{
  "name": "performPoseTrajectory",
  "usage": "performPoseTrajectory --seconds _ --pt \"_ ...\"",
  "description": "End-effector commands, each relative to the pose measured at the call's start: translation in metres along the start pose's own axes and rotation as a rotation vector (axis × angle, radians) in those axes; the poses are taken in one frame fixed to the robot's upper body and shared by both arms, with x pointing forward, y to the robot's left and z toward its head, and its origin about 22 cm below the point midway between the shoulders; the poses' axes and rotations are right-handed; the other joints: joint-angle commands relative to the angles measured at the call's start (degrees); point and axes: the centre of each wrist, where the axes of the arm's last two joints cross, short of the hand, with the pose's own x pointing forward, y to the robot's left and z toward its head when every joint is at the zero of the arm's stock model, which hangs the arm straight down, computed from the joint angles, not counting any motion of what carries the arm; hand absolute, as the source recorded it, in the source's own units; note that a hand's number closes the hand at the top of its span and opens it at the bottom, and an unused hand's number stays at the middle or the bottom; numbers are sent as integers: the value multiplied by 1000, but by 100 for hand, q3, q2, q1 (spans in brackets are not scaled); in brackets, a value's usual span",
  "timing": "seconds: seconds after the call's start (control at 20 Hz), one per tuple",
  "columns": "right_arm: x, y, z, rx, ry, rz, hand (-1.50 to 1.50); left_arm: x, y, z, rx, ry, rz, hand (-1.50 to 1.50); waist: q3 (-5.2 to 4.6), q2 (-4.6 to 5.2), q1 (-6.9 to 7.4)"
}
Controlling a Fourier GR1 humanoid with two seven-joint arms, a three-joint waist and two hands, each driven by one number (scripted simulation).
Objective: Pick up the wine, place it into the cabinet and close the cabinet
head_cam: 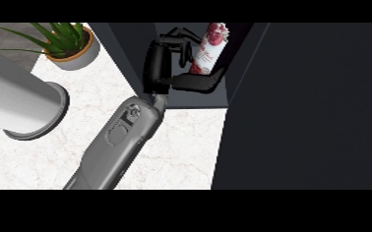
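The hand (163, 61) reaches into the open cabinet (243, 64), thumb and fingers curled around the wine bottle (209, 49), which it holds upright inside, probably to stand it there.

A single grey forearm (120, 145) shows, smooth and rounded, widening away from the wrist. Just behind the robot hand (161, 64) sits a small dark fitting; further back, an oval panel outline. The robot hand is glossy black, with slender segmented fingers.

Left hand (161, 64) raised, fingers (178, 33) curled
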Motion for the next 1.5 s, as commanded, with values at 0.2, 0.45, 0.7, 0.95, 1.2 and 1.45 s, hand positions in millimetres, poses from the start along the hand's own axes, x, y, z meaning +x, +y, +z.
performPoseTrajectory --seconds 0.2,0.45,0.7,0.95,1.2,1.45 --pt "8 0 21 88 -4 -34 -150 -22 -5 -1 19 9 -50 150 -2 1 -45" --pt "13 -12 12 52 -30 -20 -150 -33 7 -11 39 23 -35 150 -1 6 -17" --pt "0 -5 7 64 -15 -38 -150 -65 5 16 29 71 -45 150 -2 19 -43" --pt "3 0 4 69 -9 -42 -150 -85 4 30 3 85 -127 150 -4 12 -40" --pt "6 -6 -5 89 -18 -58 -150 -118 24 45 13 81 -190 150 -6 52 -138" --pt "7 -1 9 87 -10 -41 -150 -111 29 17 74 84 -175 150 -7 38 -114"
